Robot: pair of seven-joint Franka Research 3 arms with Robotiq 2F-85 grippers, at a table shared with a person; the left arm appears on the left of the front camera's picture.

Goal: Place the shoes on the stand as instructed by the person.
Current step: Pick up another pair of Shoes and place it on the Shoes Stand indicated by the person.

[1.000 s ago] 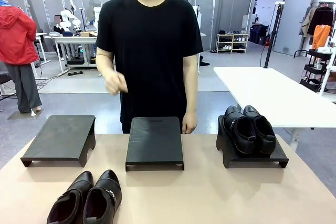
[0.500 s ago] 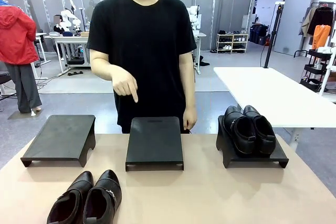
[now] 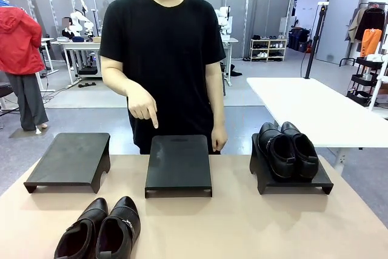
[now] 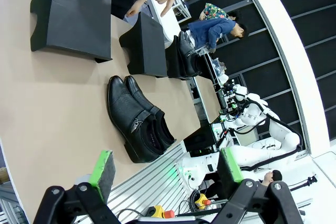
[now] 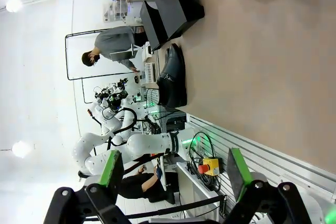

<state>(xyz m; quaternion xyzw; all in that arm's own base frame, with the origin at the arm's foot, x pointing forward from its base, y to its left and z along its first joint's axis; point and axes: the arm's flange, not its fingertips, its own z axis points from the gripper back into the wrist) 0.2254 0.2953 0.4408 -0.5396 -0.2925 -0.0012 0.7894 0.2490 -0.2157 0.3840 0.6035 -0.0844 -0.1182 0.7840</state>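
Now, my matte tan tabletop [image 3: 242,222], glossy black buckle-strap shoes [image 3: 100,232] at near edge; plain black pair [image 3: 288,150] on right-hand black stand [image 3: 303,185]; person's hand [image 3: 143,106] pointing over middle stand [image 3: 179,163]; left gripper [image 4: 166,166], right gripper [image 5: 174,167] both spread, empty; grey-floored lab [image 3: 85,98] behind

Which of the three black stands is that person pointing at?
The middle stand: the person's finger points down at it. The right stand holds shoes; the left stand is bare.

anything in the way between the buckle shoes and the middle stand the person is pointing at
Nothing visible. Bare table lies between the buckle-strap shoes and the middle stand, and the stand's top is bare. The person's pointing hand hangs above its far edge.
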